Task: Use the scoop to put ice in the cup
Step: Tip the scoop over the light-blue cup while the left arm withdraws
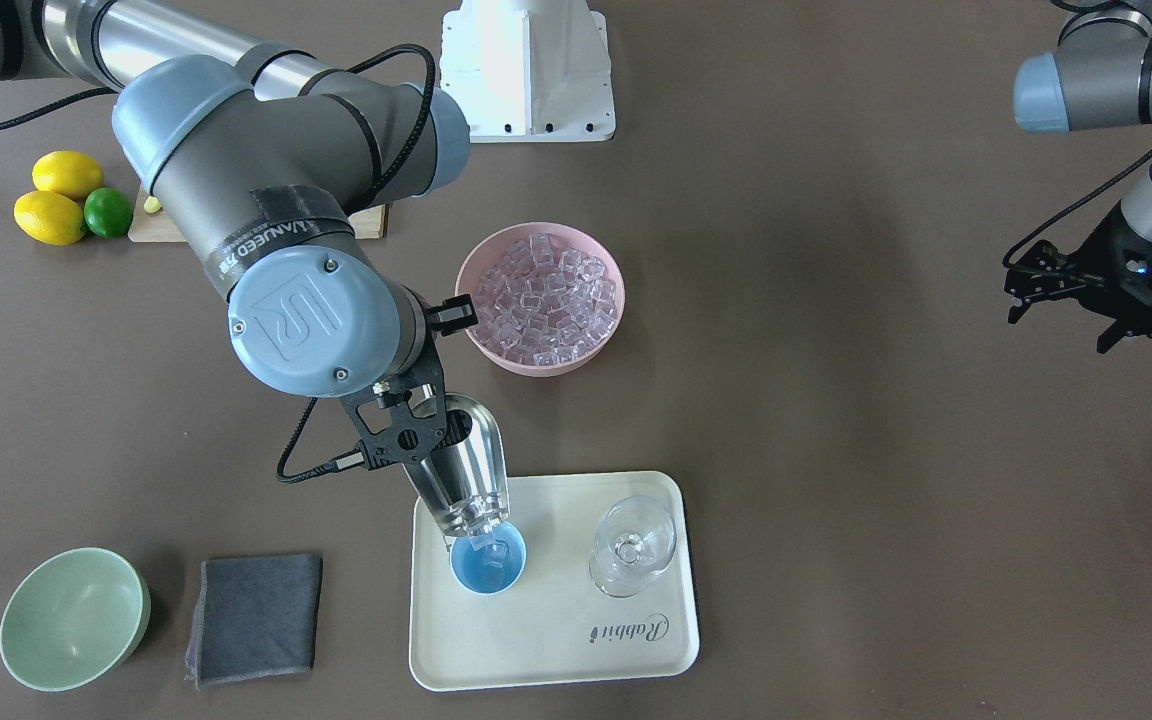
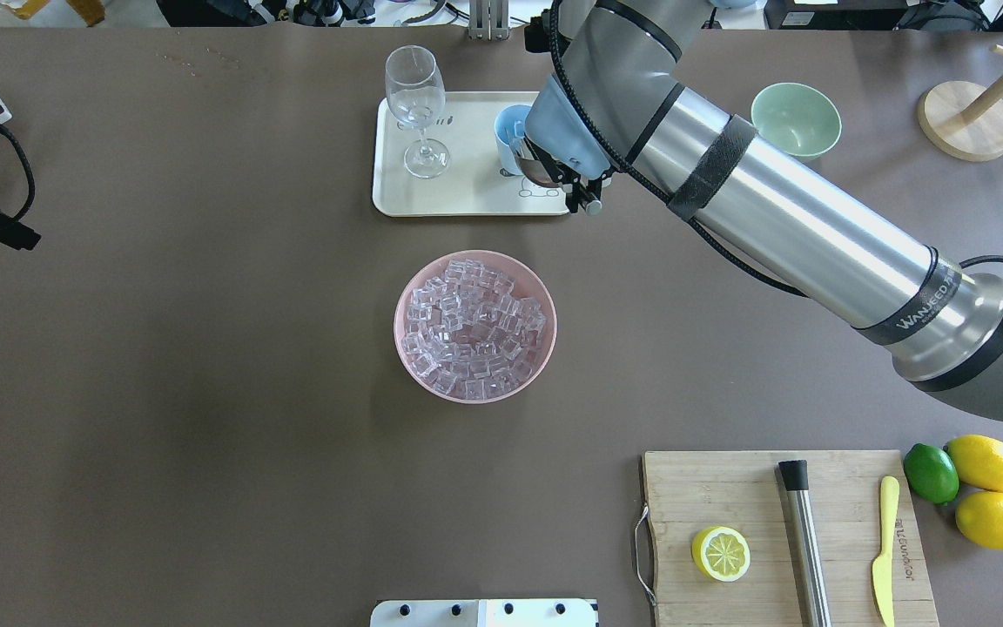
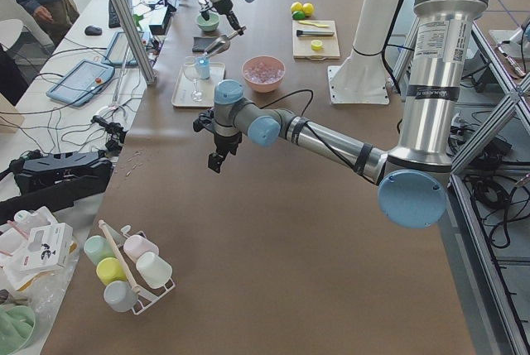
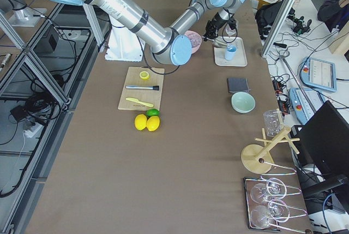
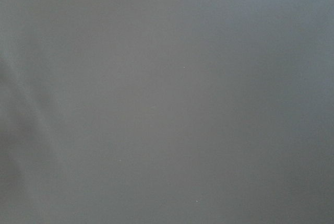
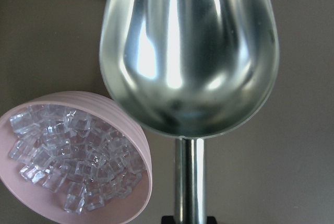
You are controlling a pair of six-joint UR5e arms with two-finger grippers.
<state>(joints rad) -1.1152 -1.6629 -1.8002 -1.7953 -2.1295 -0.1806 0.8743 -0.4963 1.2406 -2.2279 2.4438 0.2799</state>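
Steel scoop [image 1: 476, 480], clamped at its handle by my right tool [image 1: 431, 425], slants lengthwise toward the bench's far edge, mouth down over the cup [image 1: 508, 580] on the "Rabbit" tray [image 1: 556, 650]; ice [image 1: 494, 552] lies inside. My left tool [image 1: 1061, 325] hangs, fingers spread.

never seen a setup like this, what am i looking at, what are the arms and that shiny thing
Two robot arms work at a brown table, filmed by six cameras: one facing the robot, one over its shoulders, one at each table end, one on each wrist. The right gripper, fingers shut on the handle, tips a steel scoop over a light-blue cup on a cream tray beside a wine glass. Clear ice cubes fill a pink bowl; at least one shows in the cup. The left gripper hangs open and empty, aside.
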